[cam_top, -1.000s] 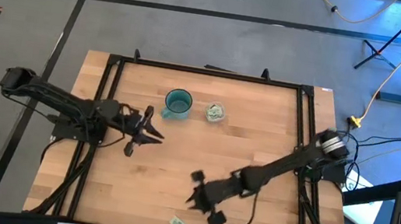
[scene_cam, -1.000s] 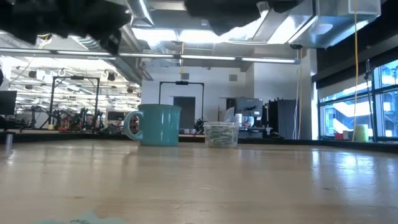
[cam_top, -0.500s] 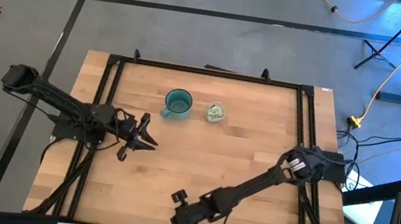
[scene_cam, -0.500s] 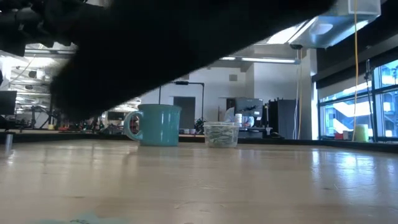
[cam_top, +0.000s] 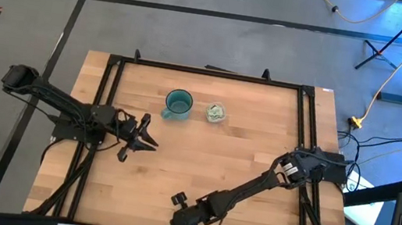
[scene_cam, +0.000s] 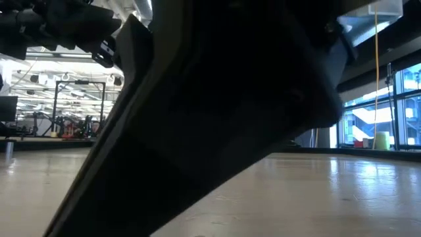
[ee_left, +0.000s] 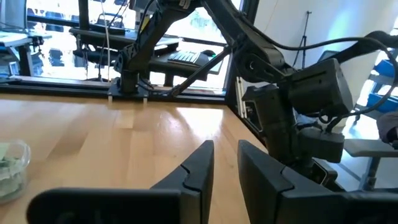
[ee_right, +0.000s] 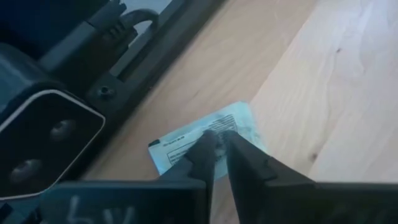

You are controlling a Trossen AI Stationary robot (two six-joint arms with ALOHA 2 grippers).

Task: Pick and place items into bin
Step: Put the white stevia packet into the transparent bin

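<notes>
Packet (ee_right: 202, 144), pale green, flat, printed label, pinched betw. right gripper (ee_right: 219, 152) fingers.

A pale green packet (ee_right: 205, 140), flat and rectangular with small printed text on its wrapper, lies on the desk (ee_right: 329, 93) close to its near edge rail. The clear bin (cam_top: 216, 113) stands upright toward the far side of the desk, holding a heap of packets.
</notes>
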